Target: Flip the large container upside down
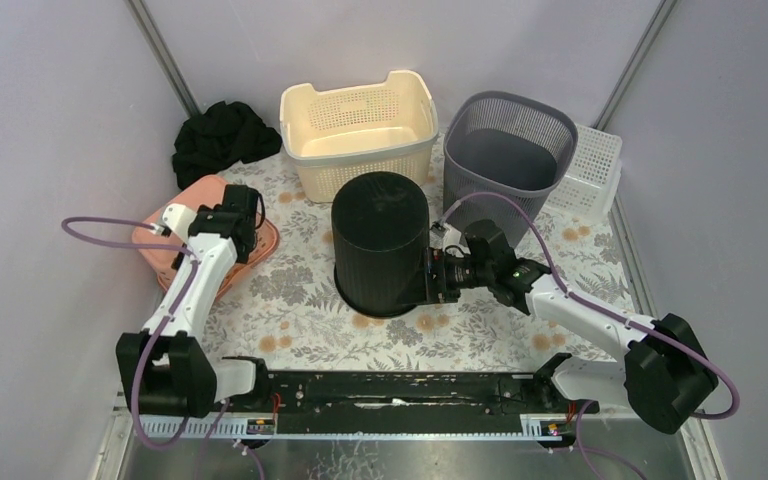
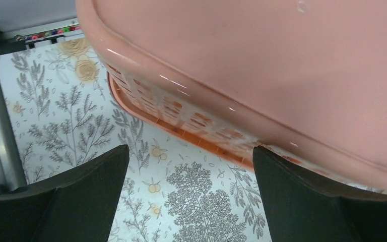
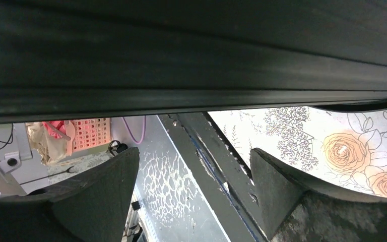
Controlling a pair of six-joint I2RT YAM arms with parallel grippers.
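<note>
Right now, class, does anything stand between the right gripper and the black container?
Nothing visible does: the open right gripper sits right beside the base of the black container, on its right side.

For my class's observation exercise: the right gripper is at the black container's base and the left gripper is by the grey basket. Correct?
No. The top external view shows the left gripper by the pink basket, not the grey basket; the rest holds.
</note>
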